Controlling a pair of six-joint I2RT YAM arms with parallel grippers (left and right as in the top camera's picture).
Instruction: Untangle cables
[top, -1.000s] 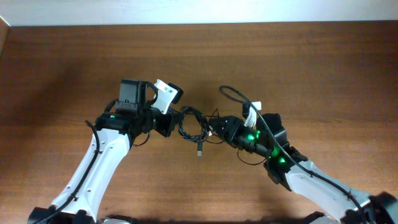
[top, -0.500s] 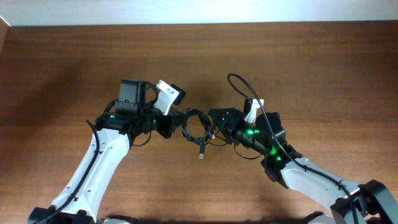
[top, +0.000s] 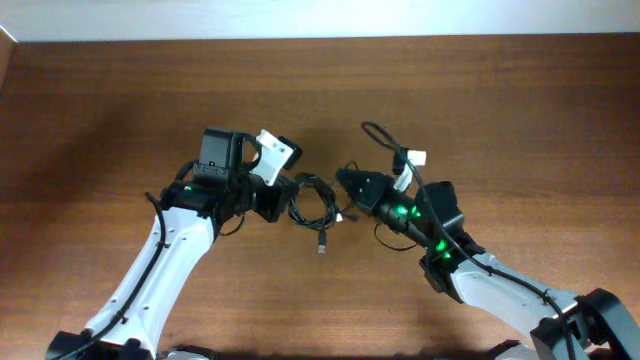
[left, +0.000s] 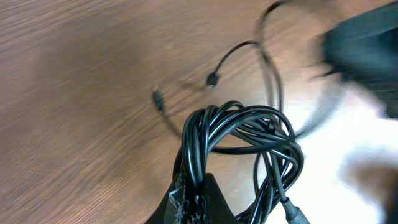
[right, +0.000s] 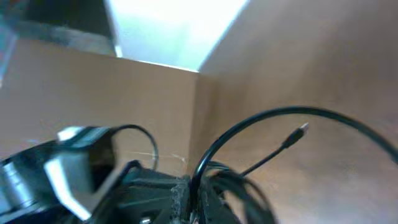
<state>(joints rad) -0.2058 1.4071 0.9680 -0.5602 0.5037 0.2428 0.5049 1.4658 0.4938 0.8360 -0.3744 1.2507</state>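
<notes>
knotted cables held between two tools at mid-counter

the only label-like thing, a white tag (top: 415, 157) on the right arm, is too small to be read. the counter (top: 520, 110) is seen as brown wood grain, smooth and matt. the cables (top: 310, 203) are found near the middle of the counter, well away from its far edge. they are gathered into a loose coil of thin, glossy black round cord. in the left wrist view the cables (left: 245, 134) are shown as several strands looped together. a small dark plug end (left: 212, 79) and a second plug end (left: 158, 98) are seen on the wood beyond the coil. in the overhead view one strand is seen trailing toward the near edge, ending in a silvery plug (top: 321, 243).

the left tool (top: 270, 198) is set against the coil's left side. in its own camera the left tool (left: 191, 198) is seen pinching a bunch of strands. the right tool (top: 347, 182) is held with its fingers pressed together. in its own camera the right tool (right: 185, 194) is blurred, and a single cord is seen arcing up from right at its tips. whether that cord is actually gripped cannot be told.

against the earlier frame, the right tool's fingers, then parted, are now shut, and its tip has been carried toward the far edge. the left tool has been shifted slightly toward the right edge. the coil and the trailing plug have stayed about where they were.
</notes>
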